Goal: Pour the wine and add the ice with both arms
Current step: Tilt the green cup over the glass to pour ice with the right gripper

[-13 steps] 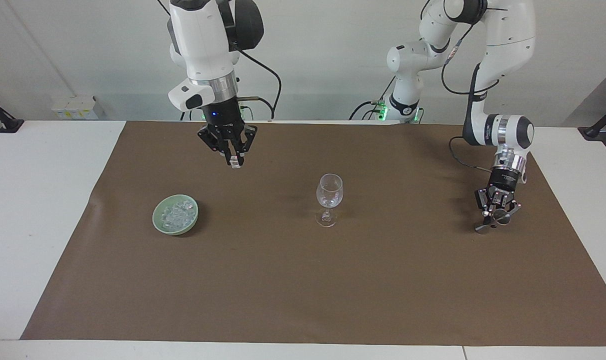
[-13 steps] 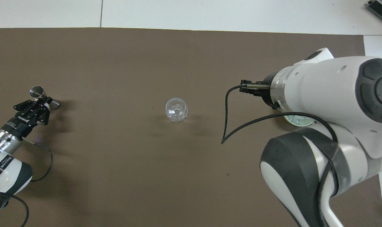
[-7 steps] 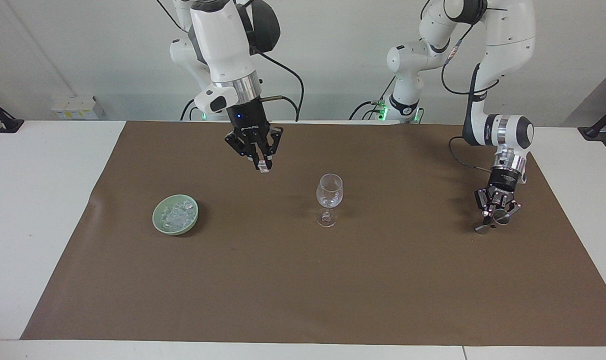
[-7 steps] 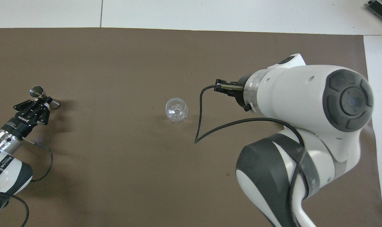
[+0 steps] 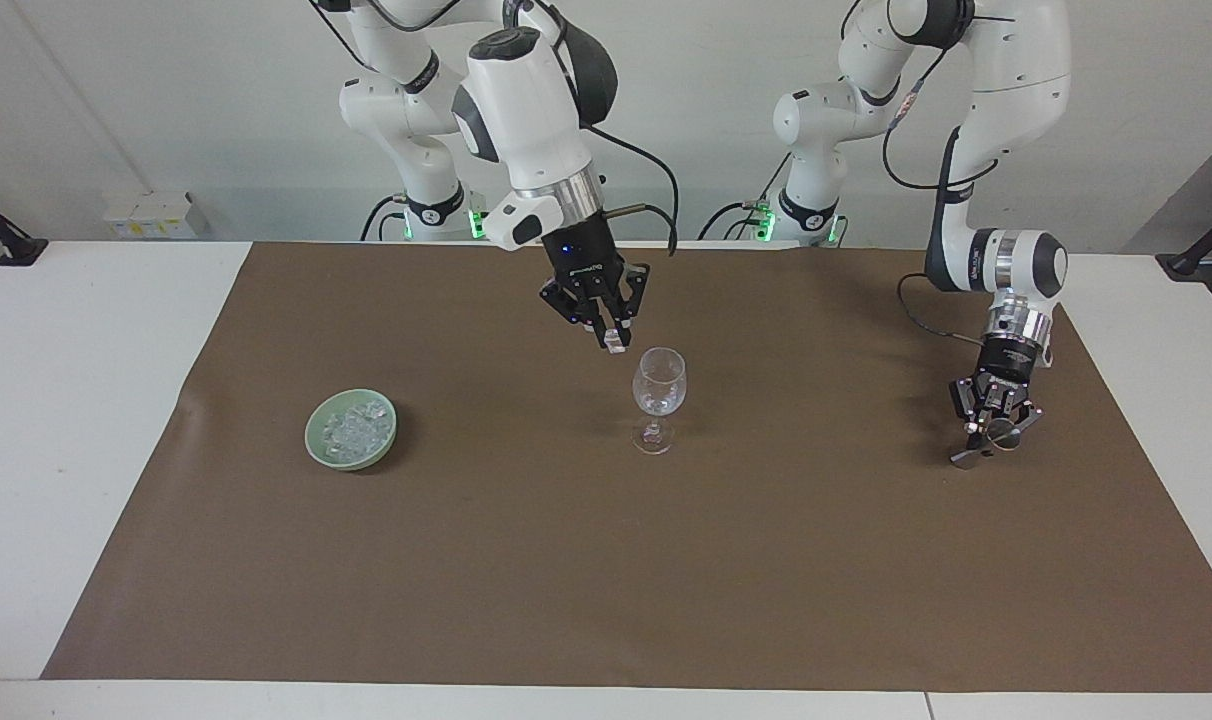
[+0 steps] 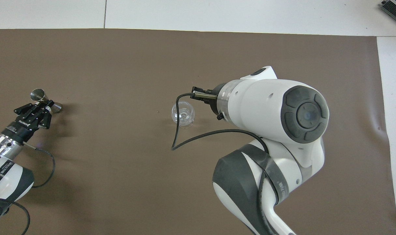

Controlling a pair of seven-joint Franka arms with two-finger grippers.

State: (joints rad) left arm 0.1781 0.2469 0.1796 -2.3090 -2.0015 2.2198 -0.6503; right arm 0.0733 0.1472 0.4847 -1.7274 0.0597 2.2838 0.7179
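Start at the robots' end of the brown mat [image 5: 606, 560] and you find the right gripper [image 5: 613, 343] hanging in the air, tilted toward the left arm's end, clenched on one small clear chunk of ice [image 5: 617, 348] that sits between its fingertips just beside the rim of the wine glass [image 5: 658, 392] and slightly above it; it does not touch the glass. From above, the right arm [image 6: 270, 111] covers only part of its own gripper, and its black cable [image 6: 198, 137] loops down past the glass [image 6: 183, 114], so you cannot read the grip there. The glass stands upright mid-mat, stem vertical, bowl clear (a few glints low in the bowl, and you cannot tell whether they are ice or reflections). A little farther from the robots, toward the right arm's end, the pale green bowl [image 5: 351, 429] holds the rest of the ice [image 5: 355, 427]: a heap of colourless, irregular pieces with white glints, no long axis to speak of. At about the same depth toward the left arm's end, the left gripper [image 5: 990, 436] is low over the mat, closed on a steel jigger [image 6: 45, 100] that lies on its side, long axis roughly crosswise along the table, one open cup [image 6: 38, 94] showing from overhead. Nothing stands between the held chunk and the glass mouth.
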